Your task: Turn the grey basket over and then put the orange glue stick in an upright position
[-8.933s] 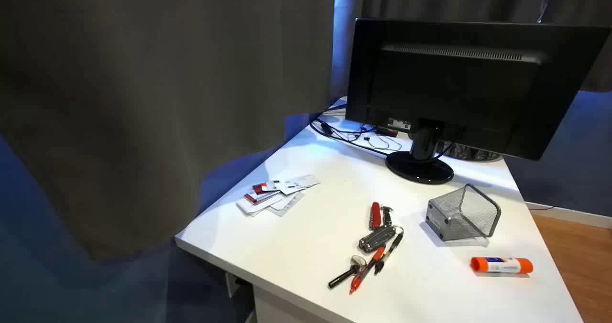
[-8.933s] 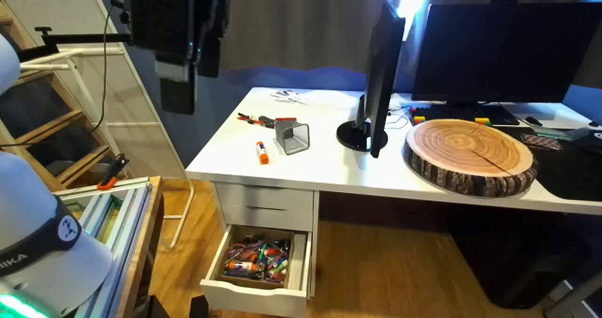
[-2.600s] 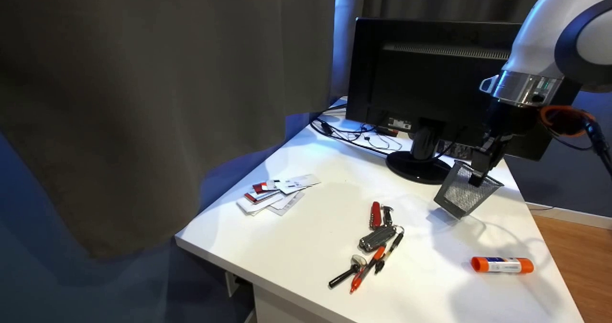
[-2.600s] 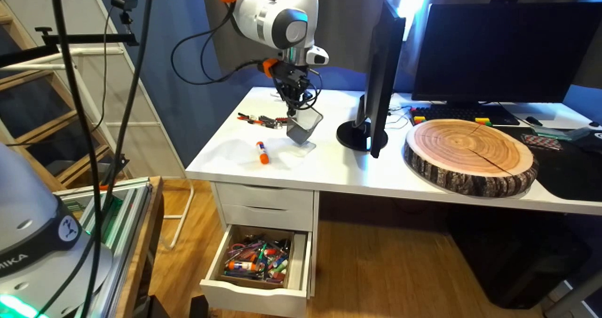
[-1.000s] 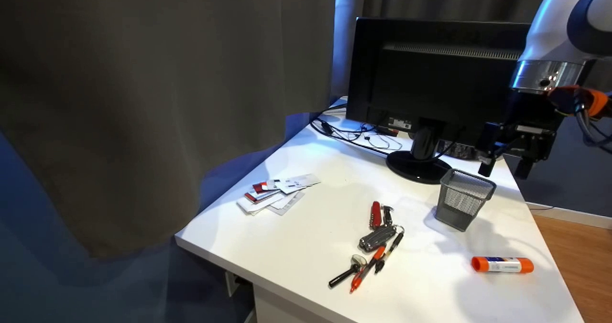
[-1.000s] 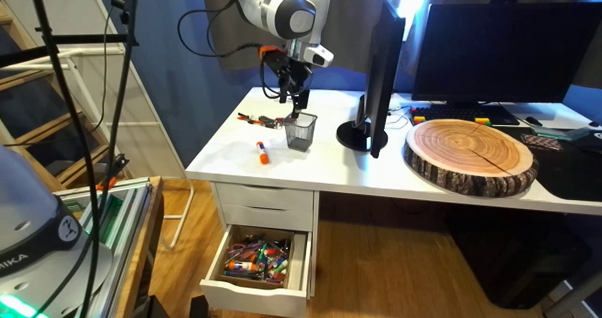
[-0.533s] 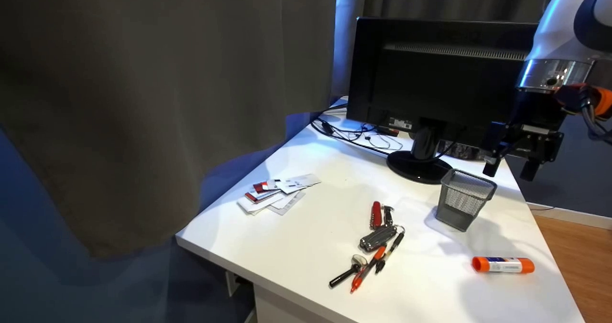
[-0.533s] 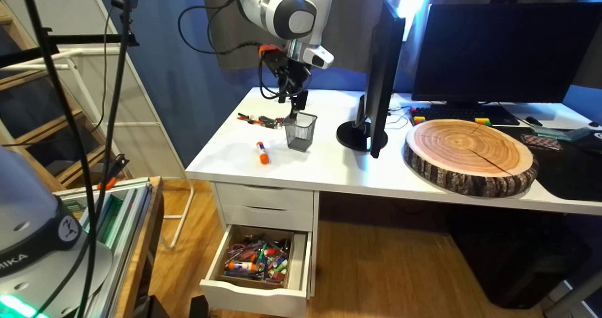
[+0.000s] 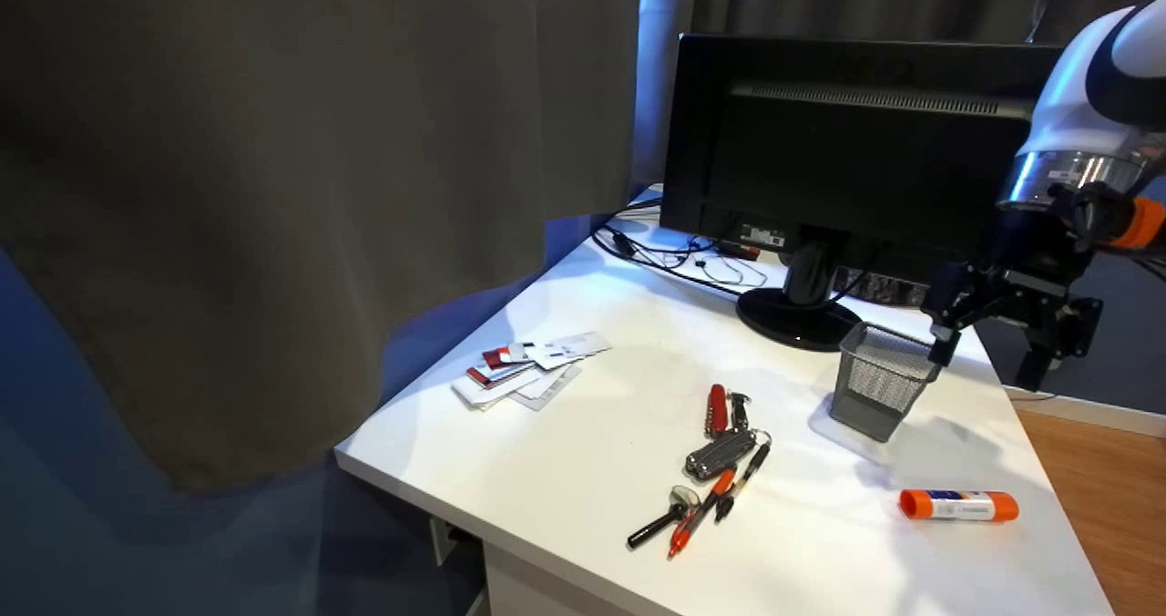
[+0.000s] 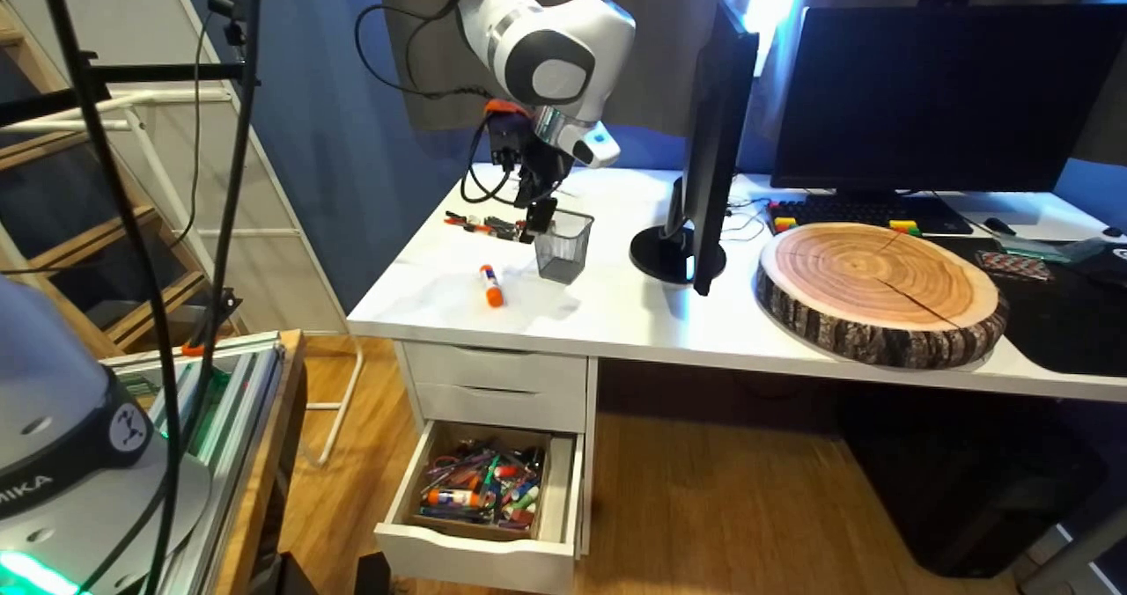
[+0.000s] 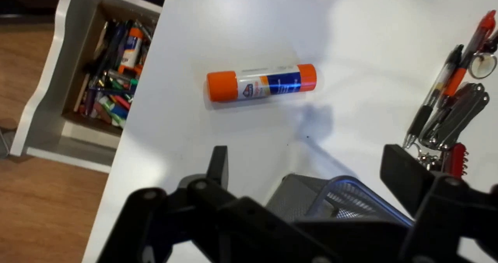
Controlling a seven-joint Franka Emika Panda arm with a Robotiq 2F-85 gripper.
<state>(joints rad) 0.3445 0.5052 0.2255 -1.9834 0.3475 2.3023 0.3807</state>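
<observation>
Now we have the gripper spread wide and gripping nothing, its fingers above the desk next to the rim of the grey wire-mesh basket — whether one touches that rim, we cannot tell. The basket stands on its base, mouth up, so we judge the first half done and the orange-and-white glue stick next. It lies flat on the desk: in both exterior views on the near side of gripper and basket, in the wrist view past the fingertips and left of the gap's middle. Its long axis there runs left to right, nearly in line with the way the fingers close. Before going down on it we would want roughly a quarter turn of the wrist — otherwise we would squeeze along the barrel, not across it. The longer orange end, likely the cap, points left in the wrist view, toward the open drawer; the shorter one points right, toward the pens. In an exterior view the glue stick has that longer end toward the desk's near edge.
</observation>
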